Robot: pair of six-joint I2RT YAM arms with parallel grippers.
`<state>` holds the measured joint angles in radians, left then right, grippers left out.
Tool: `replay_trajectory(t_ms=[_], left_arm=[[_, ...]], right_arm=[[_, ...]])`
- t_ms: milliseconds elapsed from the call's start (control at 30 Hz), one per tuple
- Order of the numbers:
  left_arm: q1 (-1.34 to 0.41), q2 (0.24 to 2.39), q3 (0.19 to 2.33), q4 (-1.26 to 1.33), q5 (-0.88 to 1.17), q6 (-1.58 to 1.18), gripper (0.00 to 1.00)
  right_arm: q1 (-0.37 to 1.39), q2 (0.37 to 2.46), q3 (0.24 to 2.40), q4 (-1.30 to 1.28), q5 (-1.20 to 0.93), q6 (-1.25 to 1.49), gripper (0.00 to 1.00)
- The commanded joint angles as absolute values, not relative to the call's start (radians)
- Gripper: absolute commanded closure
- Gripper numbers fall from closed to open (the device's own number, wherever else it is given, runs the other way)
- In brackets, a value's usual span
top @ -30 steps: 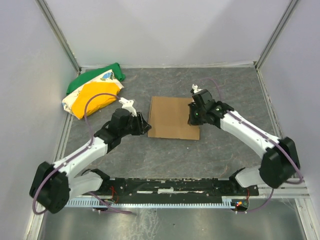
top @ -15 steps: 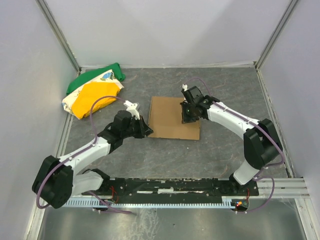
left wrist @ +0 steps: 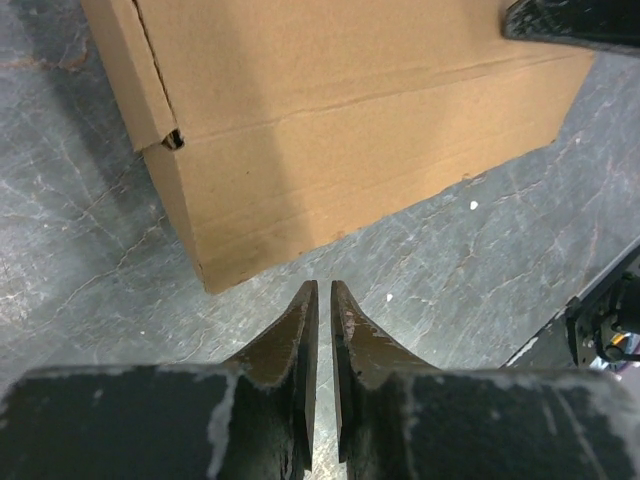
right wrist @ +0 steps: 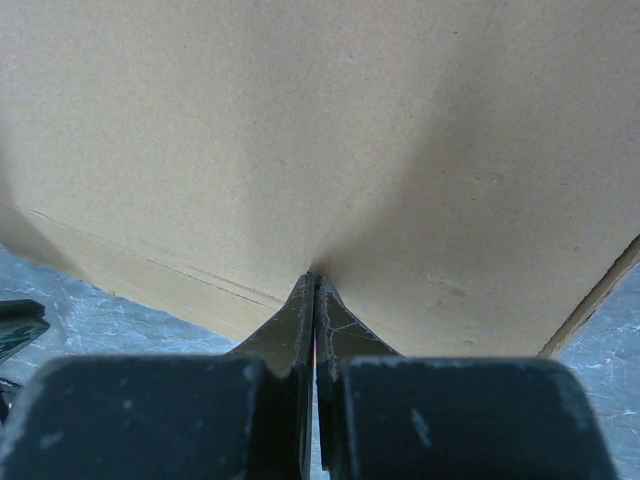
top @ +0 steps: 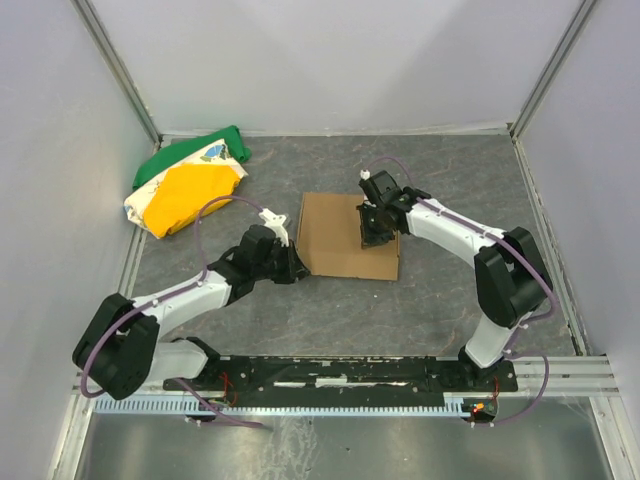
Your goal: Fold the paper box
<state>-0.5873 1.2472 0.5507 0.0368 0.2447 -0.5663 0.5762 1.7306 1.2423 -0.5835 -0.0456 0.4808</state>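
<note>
Right tool on paper box, grey mottled table

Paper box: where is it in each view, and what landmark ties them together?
Top external: the paper box lies flat, central on the table.
Left wrist: box fills the upper frame, corner toward camera.
Right wrist: box fills most of the frame.
Shared landmark: the right pincer, tip on the box.
</note>
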Motion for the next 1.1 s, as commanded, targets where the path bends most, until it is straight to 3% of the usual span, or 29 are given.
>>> replay_trajectory(t_ms=[0, 533, 767, 1067], left_arm=[[-0.606, 1.282, 0.592, -0.005, 0.173, -0.562, 0.84], [-0.658, 1.470, 0.640, 0.110, -0.030, -0.596, 0.81], [-0.722, 1.447, 0.540, 0.319, -0.282, -0.698, 0.78], [-0.758, 1.615, 0.565, 0.532, -0.294, -0.775, 0.77]], right_arm=[[0.580, 1.764, 1.279, -0.600, -0.053, 0.471, 0.98], [0.581, 1.809, 1.290, -0.607, -0.071, 0.460, 0.98], [0.581, 1.838, 1.291, -0.600, -0.082, 0.456, 0.98], [0.581, 1.876, 1.297, -0.600, -0.102, 0.446, 0.98]])
